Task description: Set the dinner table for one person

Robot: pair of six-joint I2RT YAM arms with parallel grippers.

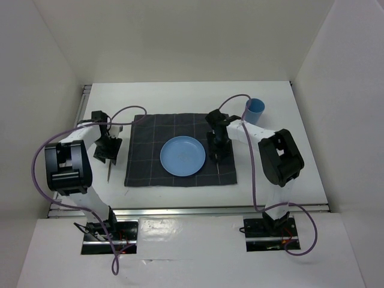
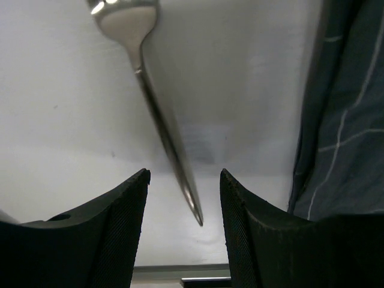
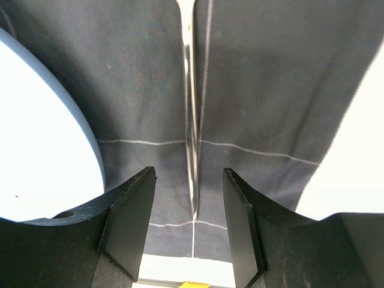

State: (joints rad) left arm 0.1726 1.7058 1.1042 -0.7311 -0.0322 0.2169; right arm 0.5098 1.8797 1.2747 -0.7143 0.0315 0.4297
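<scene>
1. Top external view is showing the dinner table (image 1: 180, 96) as a white surface taking up most of the middle of the frame, with metal rails running along its left and lower edges.
2. A dark grey checked cloth (image 1: 144, 162) is lying flat at the centre of the table.
3. Both arms are reaching in from the bottom of the frame. The left gripper (image 1: 107, 153) is hanging over bare table just left of the cloth. The right gripper (image 1: 219, 153) is hanging over the right part of the cloth.
4. A blue plate (image 1: 182, 156) is sitting on the cloth, about in the middle, just left of the right gripper.
5. A blue cup (image 1: 256, 109) is standing upright on bare table at the upper right, off the cloth's far right corner.
6. A fork (image 2: 159, 120) is lying on the white table beside the cloth's left edge. In the left wrist view its head is pointing to the top of the frame and its handle end is lying between the left gripper's fingers (image 2: 129, 204). They are standing spread, with a gap on each side.
7. A slim silver utensil (image 3: 191, 120), too thin to identify, is lying on the cloth to the right of the plate. The right gripper's fingers (image 3: 135, 204) are standing apart on either side of it, not touching it.
</scene>
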